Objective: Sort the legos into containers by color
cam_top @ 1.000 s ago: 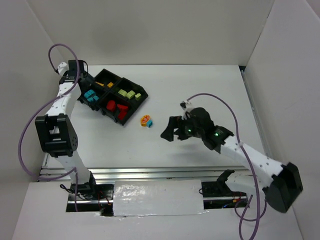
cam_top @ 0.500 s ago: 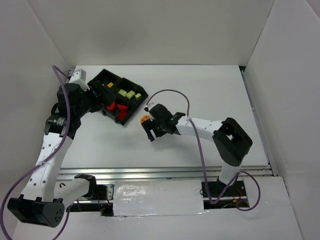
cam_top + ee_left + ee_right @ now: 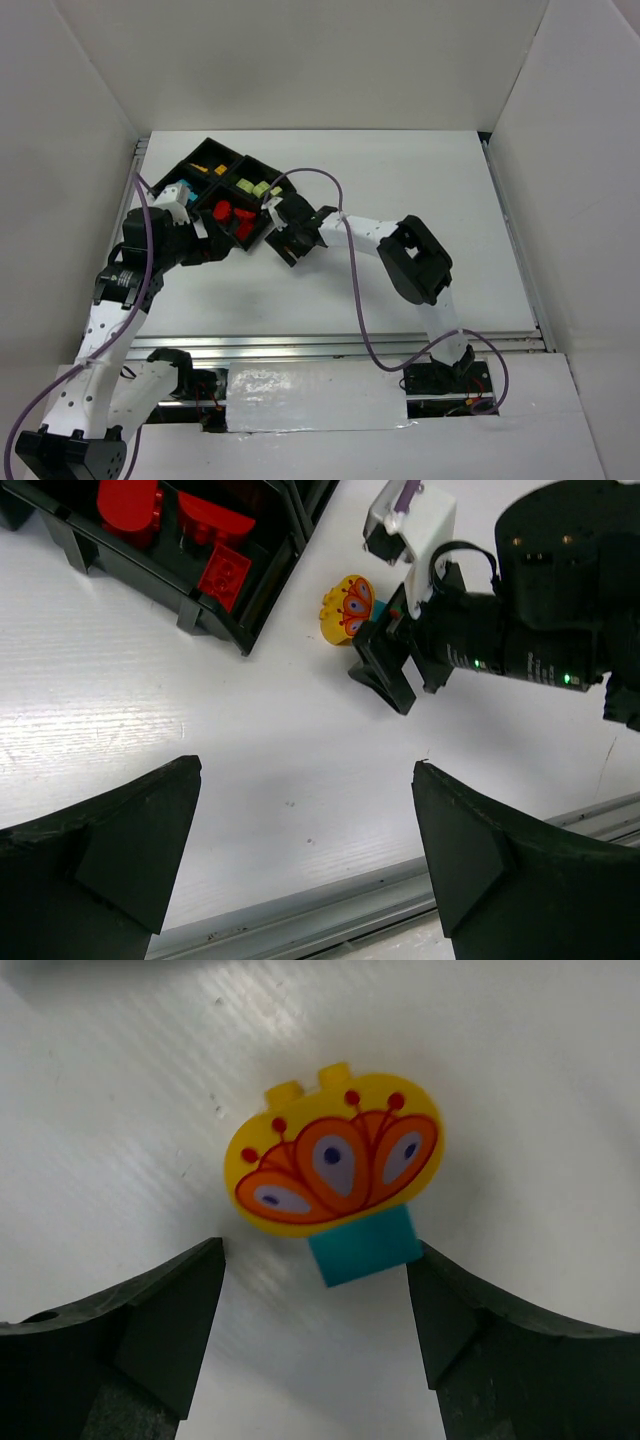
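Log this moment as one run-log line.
right gripper: open, flanking yellow-and-teal brick on table | left gripper: open, empty, above table | tray: holds red bricks | grasp: not yet

Yellow-teal lego point(image 3: 335, 1165) — loose beside black tray point(image 3: 213, 623)

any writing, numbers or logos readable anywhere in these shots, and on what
None: no word, number or brand can be read in any view.
The yellow brick carries only a printed orange and lilac butterfly pattern with red dots, no letters.
The black housing of the right arm shows two small green lights, no readable label.
The black tray shows no marking.
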Controlling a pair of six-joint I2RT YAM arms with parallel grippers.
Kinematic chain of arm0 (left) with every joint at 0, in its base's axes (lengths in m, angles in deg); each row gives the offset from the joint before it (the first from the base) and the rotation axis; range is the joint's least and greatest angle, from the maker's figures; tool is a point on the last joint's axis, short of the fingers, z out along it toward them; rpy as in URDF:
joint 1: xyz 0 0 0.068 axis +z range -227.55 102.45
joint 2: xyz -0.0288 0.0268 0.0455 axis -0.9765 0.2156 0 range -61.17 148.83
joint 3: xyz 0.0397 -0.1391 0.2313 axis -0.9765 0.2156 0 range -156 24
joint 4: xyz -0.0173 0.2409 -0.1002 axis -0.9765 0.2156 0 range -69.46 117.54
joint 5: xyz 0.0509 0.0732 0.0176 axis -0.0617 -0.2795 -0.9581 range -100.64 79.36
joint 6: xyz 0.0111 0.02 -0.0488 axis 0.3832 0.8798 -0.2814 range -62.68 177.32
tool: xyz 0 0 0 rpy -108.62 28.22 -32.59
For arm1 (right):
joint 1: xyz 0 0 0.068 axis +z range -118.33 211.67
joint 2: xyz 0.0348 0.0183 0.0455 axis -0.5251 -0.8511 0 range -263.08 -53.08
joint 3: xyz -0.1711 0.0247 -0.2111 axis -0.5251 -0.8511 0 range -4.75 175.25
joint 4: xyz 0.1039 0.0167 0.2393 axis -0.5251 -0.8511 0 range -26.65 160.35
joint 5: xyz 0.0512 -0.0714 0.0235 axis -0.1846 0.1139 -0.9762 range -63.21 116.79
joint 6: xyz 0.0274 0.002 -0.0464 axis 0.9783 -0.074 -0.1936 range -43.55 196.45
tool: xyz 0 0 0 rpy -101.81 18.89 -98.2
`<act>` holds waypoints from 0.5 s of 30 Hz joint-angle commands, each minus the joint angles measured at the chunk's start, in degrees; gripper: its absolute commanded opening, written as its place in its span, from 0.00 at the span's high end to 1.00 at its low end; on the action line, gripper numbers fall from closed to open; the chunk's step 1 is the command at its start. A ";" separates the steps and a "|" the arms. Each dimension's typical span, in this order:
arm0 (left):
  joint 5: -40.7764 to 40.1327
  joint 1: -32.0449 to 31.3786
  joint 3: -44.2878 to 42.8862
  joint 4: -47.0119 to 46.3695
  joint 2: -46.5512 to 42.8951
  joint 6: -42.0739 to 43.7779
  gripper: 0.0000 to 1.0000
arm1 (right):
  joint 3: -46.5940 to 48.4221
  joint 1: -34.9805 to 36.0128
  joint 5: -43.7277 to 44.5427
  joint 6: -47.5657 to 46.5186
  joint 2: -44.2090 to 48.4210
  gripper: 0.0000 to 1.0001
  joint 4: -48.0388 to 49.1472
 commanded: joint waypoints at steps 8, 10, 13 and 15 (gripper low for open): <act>3.03 0.02 -0.42 -2.78 -0.05 1.88 0.01 | 7.11 -2.07 0.33 -3.99 -3.40 0.24 -6.10; 3.82 0.02 -0.24 -2.96 0.12 1.88 0.01 | 6.84 -2.95 -2.73 -5.83 -2.87 0.23 -6.28; 4.61 0.11 -0.33 -3.13 0.47 2.06 0.01 | 8.25 -4.53 -8.01 -8.90 -3.40 0.22 -8.03; 4.88 0.02 -0.24 -3.13 0.65 2.15 0.01 | 9.12 -4.97 -11.60 -11.10 -4.19 0.21 -8.83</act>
